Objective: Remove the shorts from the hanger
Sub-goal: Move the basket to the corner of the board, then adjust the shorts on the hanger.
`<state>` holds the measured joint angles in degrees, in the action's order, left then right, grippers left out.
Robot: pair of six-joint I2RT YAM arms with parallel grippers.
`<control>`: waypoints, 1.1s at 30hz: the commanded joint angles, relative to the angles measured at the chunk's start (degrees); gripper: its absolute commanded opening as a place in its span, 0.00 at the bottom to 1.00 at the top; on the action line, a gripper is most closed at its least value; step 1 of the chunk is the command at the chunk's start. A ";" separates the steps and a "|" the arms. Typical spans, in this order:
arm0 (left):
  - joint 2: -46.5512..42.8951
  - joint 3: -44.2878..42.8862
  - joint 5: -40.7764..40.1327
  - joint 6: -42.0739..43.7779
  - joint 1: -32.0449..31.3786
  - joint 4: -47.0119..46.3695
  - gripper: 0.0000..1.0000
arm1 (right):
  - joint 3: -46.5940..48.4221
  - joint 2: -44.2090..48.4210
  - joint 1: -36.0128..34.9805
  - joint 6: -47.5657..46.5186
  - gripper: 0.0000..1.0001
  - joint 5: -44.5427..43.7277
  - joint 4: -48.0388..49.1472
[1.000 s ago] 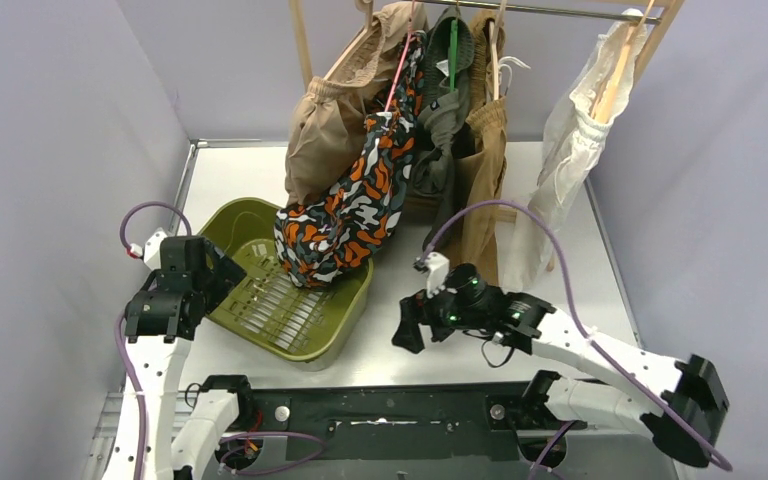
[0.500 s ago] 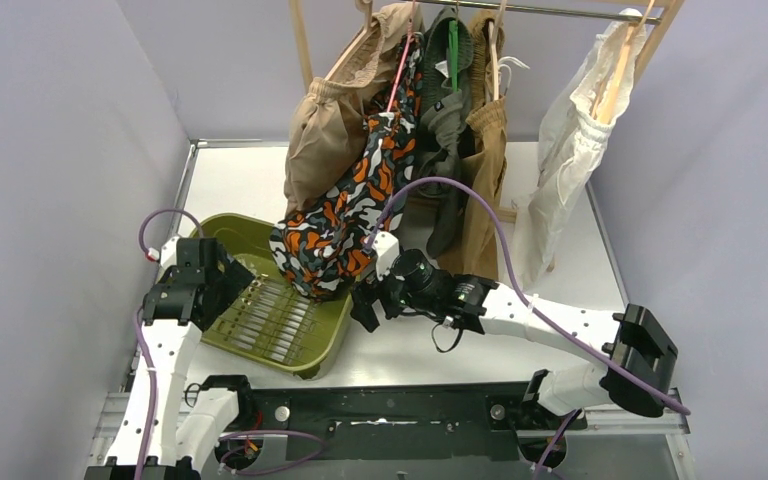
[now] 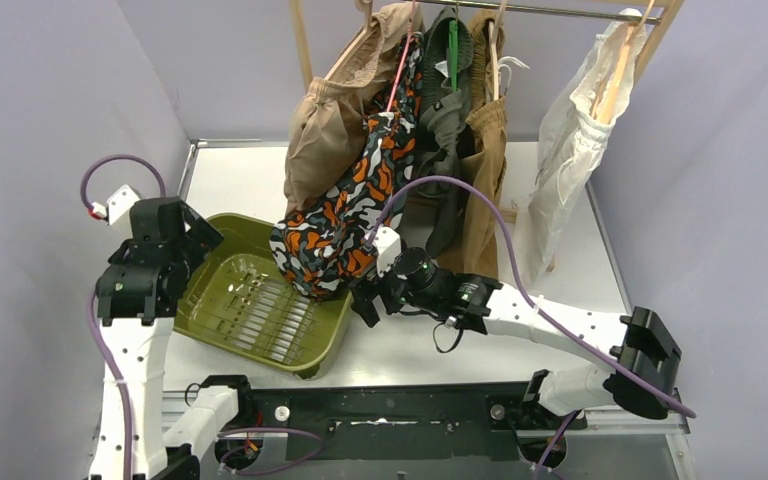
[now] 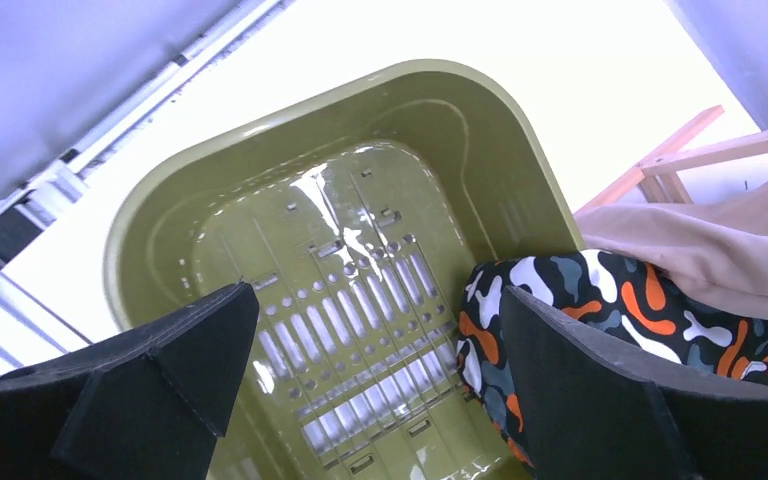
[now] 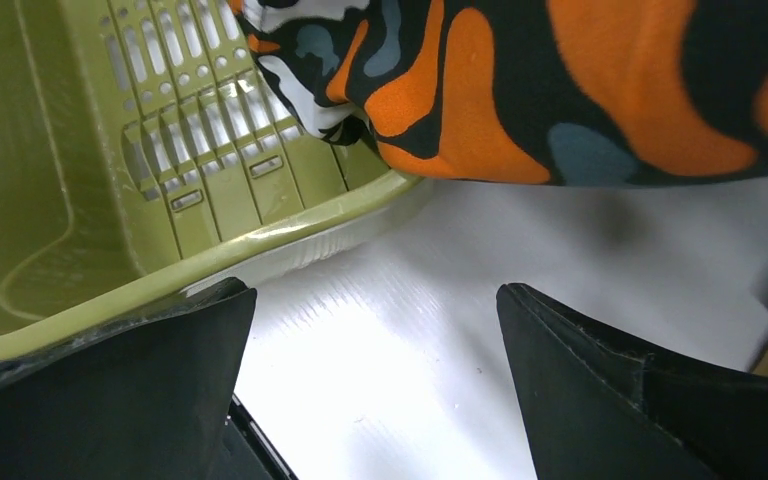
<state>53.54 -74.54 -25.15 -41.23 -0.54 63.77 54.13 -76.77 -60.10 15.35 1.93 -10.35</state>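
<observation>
Five pairs of shorts hang on a rail: beige (image 3: 335,125), camouflage (image 3: 345,225), dark olive (image 3: 445,110), brown (image 3: 482,175) and white (image 3: 570,150). The camouflage pair hangs from a pink hanger (image 3: 398,65); its lower end rests over the green basket's (image 3: 218,312) right rim, seen also in the left wrist view (image 4: 640,310) and the right wrist view (image 5: 560,90). My right gripper (image 3: 365,303) is open and empty just below the camouflage hem. My left gripper (image 3: 165,262) is open and empty above the basket's left side.
The wooden rack's posts (image 3: 303,45) and foot (image 4: 660,160) stand behind the basket. Grey walls close in on both sides. A purple cable (image 3: 460,190) arcs over the right arm in front of the hanging clothes.
My left arm has risen and drawn back to the left above the basket. My right arm swung left to the camouflage hem and is still moving. The basket has shifted slightly.
</observation>
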 commanded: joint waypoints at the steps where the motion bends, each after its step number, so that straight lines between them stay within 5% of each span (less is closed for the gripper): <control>1: -3.30 -3.16 -4.56 -0.98 0.45 9.05 0.94 | 3.23 7.95 -0.63 -1.48 0.98 0.01 2.02; 8: -9.49 4.88 -1.79 -6.36 0.37 13.04 0.94 | 8.05 11.27 -3.61 -4.36 0.99 14.80 3.79; 18: -12.68 7.69 -0.22 -8.50 0.36 15.00 0.94 | 30.98 -11.44 -8.35 -10.14 0.96 6.17 -2.79; 22: -15.28 11.24 2.47 -10.57 0.36 13.69 0.94 | 38.46 -21.12 -7.31 -11.86 0.93 -5.00 -10.08; 33: -17.06 25.22 12.14 -14.48 0.36 3.38 0.93 | 40.01 -19.51 2.47 -17.02 0.76 -21.49 -15.55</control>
<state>36.42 -52.12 -17.04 -53.39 -0.36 74.19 91.98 -102.21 -59.33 1.23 -11.86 -25.91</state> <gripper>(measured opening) 0.935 0.773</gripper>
